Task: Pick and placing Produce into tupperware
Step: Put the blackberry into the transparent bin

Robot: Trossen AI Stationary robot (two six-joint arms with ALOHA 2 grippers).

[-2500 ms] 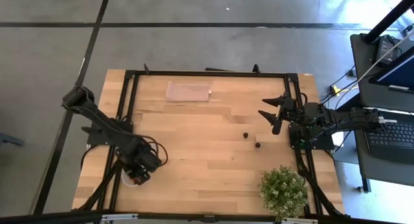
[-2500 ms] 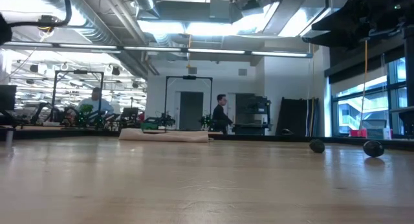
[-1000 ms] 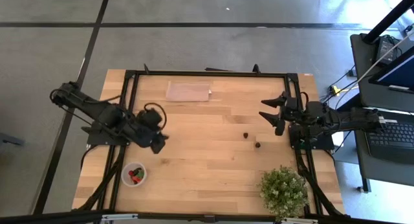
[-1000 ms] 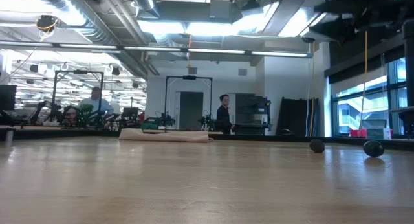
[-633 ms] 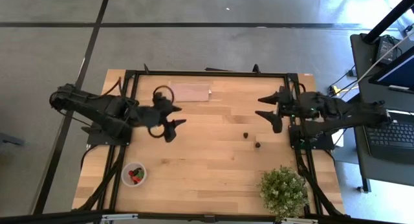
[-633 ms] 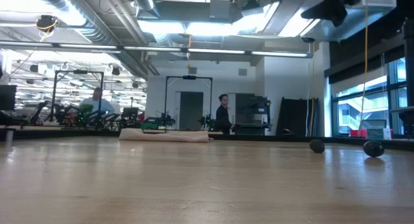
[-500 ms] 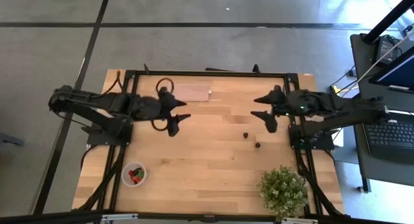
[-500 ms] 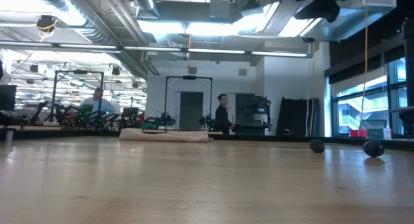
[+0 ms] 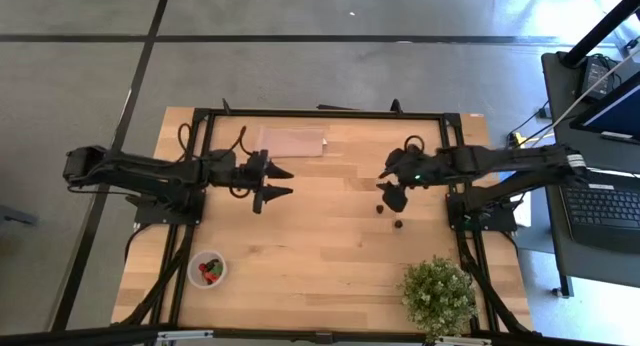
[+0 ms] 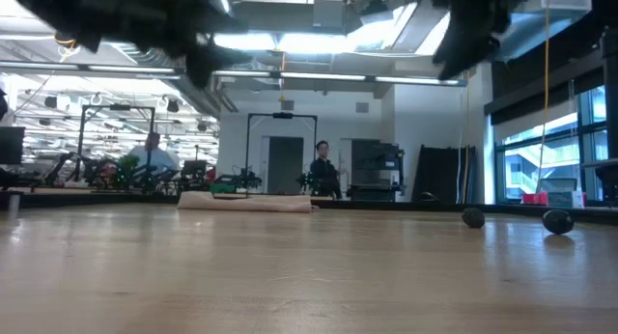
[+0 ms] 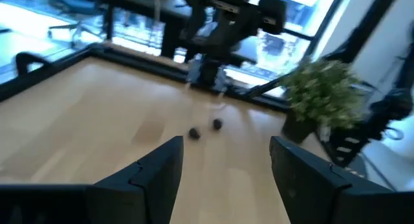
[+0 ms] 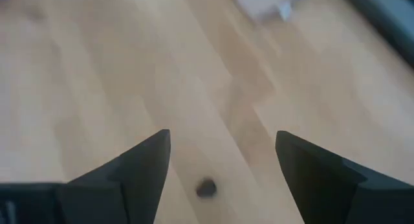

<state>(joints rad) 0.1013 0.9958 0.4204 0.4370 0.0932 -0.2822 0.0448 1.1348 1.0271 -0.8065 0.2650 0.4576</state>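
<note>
Above two dark berries [image 9: 381, 210], right of table centre, my right gripper [image 9: 388, 186] hangs spread and empty; left gripper [image 9: 272, 182] likewise spread. Tub [image 9: 207, 270] far; berries may roll if nudged.

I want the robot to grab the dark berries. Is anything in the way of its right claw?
Nothing visible is. The right gripper hangs open well above the nearer dark berry, with bare table below. The second berry lies apart, beside it.
</note>
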